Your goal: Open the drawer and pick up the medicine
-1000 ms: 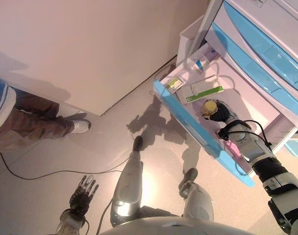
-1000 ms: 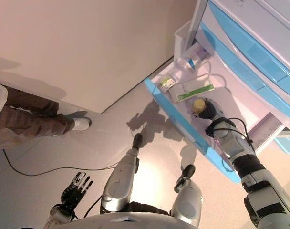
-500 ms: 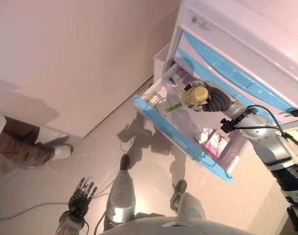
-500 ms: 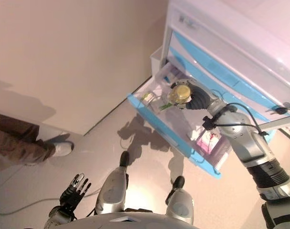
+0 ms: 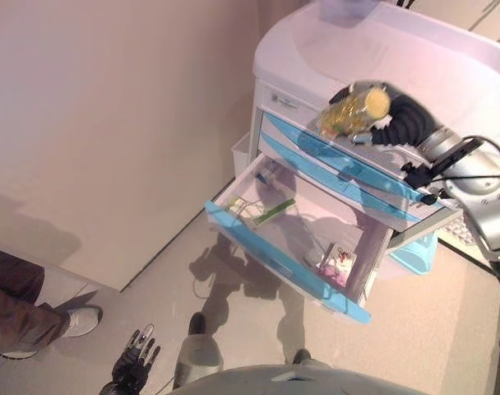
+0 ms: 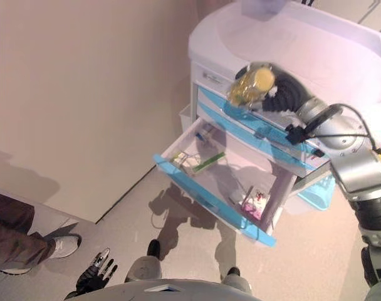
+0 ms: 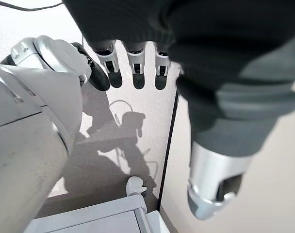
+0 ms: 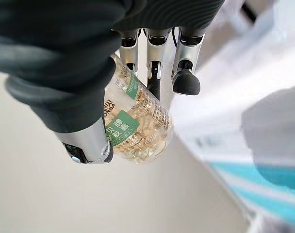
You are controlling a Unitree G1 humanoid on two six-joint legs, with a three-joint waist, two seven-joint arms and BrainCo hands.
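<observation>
Black and silver fingers of my left hand, bottom left of the frame, hang relaxed and idle. Mid-frame the drawer stands open. Upper right, my right hand grips the medicine bottle, raised above the drawer; both steps look done. Bottle's long axis is tilted, cap up and toward the right.

The bottle in the right hand is smeared with motion in both eye views, and in the wrist view the thumb covers part of its label. Stuff in the open drawer is too small to identify – a green-striped box, something pink on the right. The person on the left is cut off – only a leg and shoe show. The left hand sits half off the near edge.
</observation>
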